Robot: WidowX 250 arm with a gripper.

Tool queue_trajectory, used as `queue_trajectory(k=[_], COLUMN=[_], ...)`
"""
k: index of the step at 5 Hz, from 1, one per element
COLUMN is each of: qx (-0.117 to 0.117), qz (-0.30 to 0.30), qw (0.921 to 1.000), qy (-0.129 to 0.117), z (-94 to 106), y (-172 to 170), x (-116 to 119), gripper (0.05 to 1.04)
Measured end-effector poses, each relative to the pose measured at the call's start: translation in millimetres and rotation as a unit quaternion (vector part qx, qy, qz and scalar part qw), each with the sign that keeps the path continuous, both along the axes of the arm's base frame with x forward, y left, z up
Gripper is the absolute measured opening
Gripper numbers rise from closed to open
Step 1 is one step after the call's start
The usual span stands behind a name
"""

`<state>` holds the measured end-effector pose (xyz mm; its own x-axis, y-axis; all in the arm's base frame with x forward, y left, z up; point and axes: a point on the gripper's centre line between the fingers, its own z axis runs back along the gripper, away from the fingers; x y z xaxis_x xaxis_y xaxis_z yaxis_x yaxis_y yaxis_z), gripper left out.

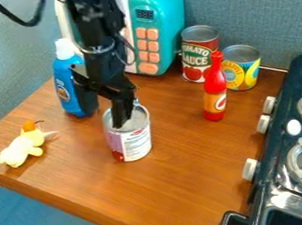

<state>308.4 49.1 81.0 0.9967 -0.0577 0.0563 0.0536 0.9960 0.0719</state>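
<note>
the black two-finger gripper point(122, 123) is at the top of a silver metal can with a white and pink label point(136, 144), upright on the brown wooden table point(182, 192); whether its jaws are clenched or released cannot be told. the can stands between a blue plastic bottle with a white cap point(66, 87), near the table's back left corner, and a red sauce bottle point(215, 90). a pale yellow soft toy point(21, 148) lies near the front left edge.

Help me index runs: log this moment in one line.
gripper at top of white-labelled can | can upright on table | nearby: blue bottle, yellow toy, red bottle
</note>
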Motion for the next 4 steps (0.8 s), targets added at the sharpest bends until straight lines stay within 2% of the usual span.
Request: queue_trajectory(k=[1, 2, 3, 4], qx=[-0.018, -0.018, -0.021, -0.021], qz=[0.001, 0.011, 0.012, -0.007], qw=[0.9995, 0.9991, 0.9995, 0.9998], qy=[0.025, 0.036, 0.022, 0.001], z=[18.6, 25.6, 37.8, 58.8], y=[2.5, 11.3, 19.5, 31.5], x=[-18.0, -26.6, -19.6, -3.2], gripper=[1.000, 1.000, 1.000, 1.000])
